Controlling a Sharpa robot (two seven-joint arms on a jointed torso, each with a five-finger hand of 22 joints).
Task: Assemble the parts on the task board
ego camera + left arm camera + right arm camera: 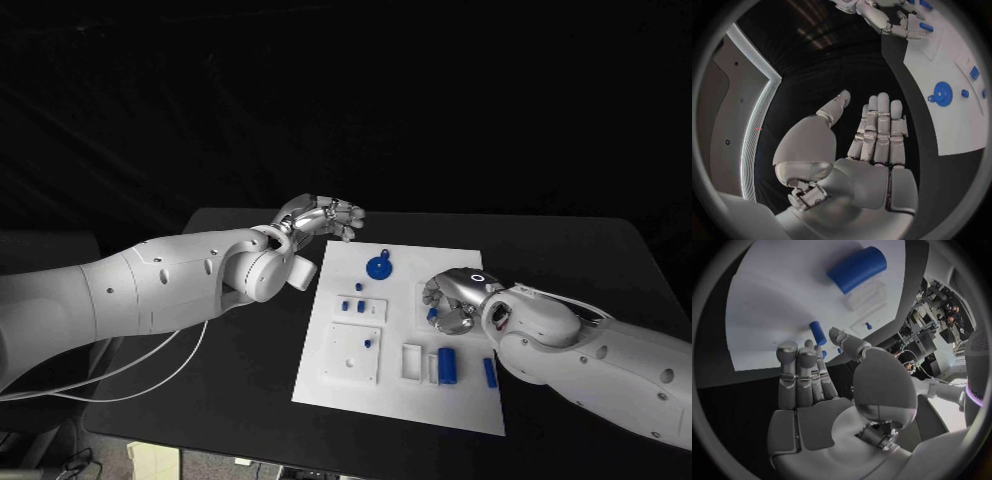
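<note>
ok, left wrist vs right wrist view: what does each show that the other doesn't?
Left wrist only: the left robot hand open beside the board, the round blue gear-like part, and the right robot hand far across the board. Right wrist only: the big blue cylinder. Both: a small blue peg near the right robot hand's fingertips, and the white task board on the black table.

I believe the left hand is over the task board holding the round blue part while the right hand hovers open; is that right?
Not quite: the left hand is open and holds nothing, off the task board's far corner. The round blue part lies on the board, as the head view shows. The right hand is only part open, down at the board by a small blue peg.
</note>
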